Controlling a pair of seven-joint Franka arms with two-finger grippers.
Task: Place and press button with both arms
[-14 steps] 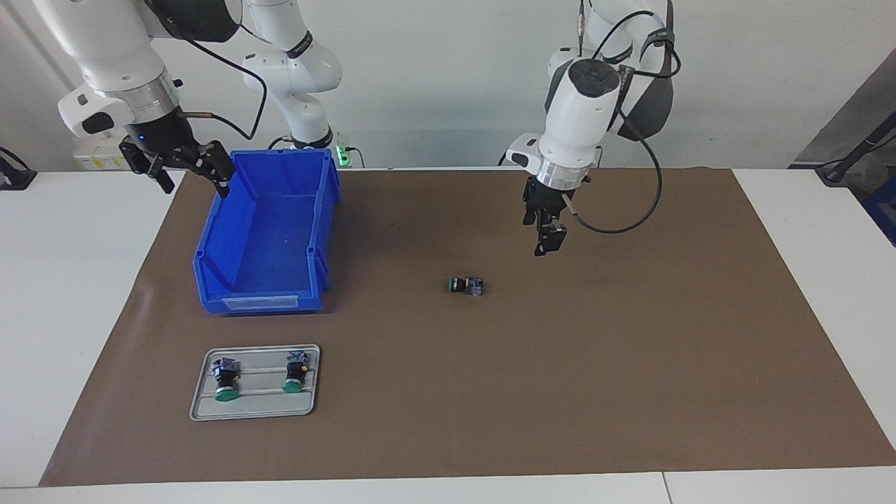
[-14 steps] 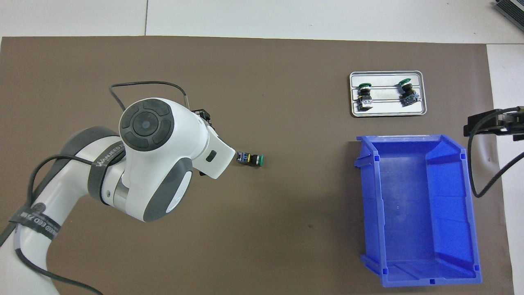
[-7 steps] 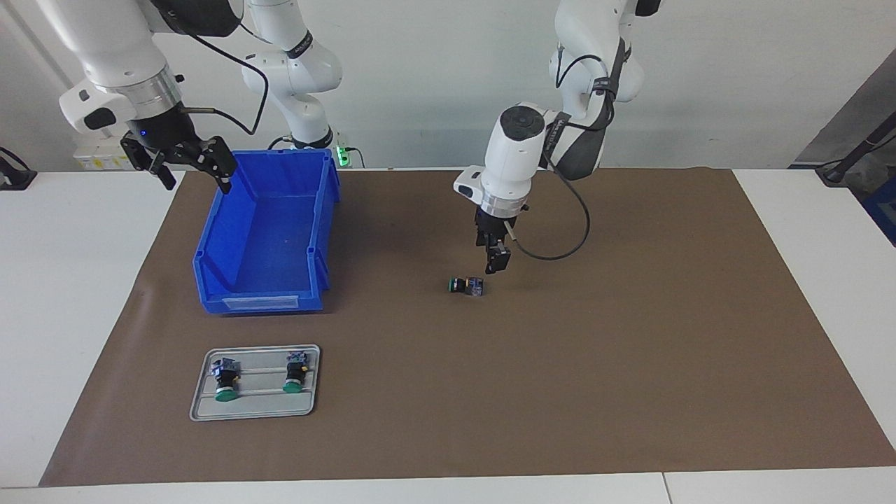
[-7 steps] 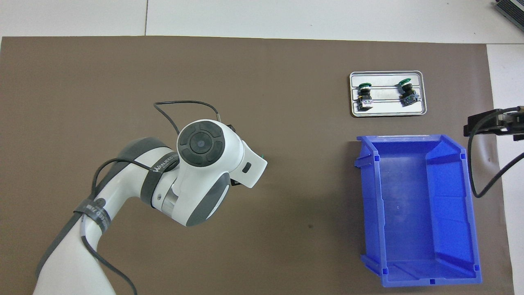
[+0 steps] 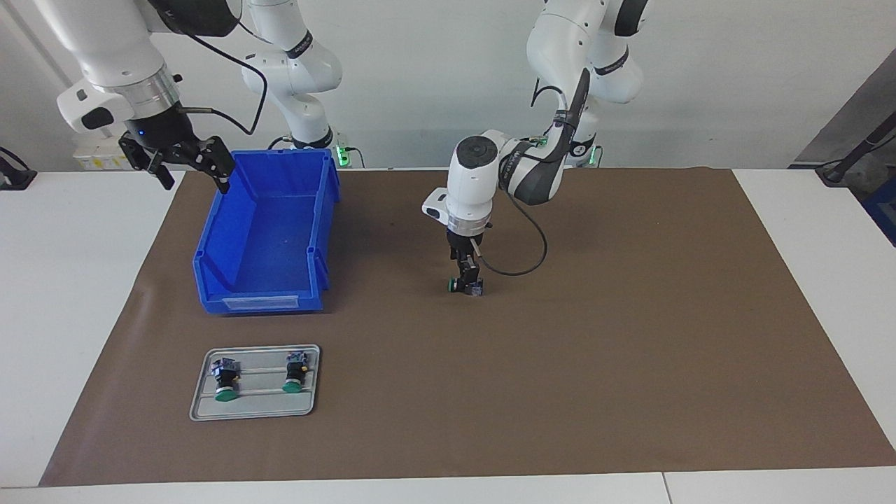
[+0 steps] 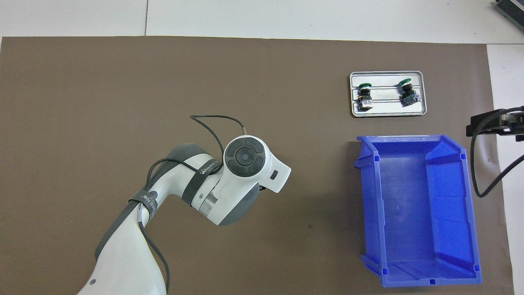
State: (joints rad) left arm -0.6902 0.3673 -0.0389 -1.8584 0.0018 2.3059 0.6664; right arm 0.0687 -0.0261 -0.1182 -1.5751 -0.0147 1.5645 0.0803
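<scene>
left gripper (image 5: 467, 274) down on button (image 5: 465, 285), grip unclear, hidden overhead | arm band text partly readable overhead | right gripper (image 5: 187, 166) jaws apart beside bin (image 5: 266, 238)

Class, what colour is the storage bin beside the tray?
Blue, clearest in the overhead view.

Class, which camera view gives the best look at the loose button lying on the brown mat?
The facing view: the button lies on the mat with the left end effector down at it. In the overhead view the left arm's wrist covers it completely.
</scene>
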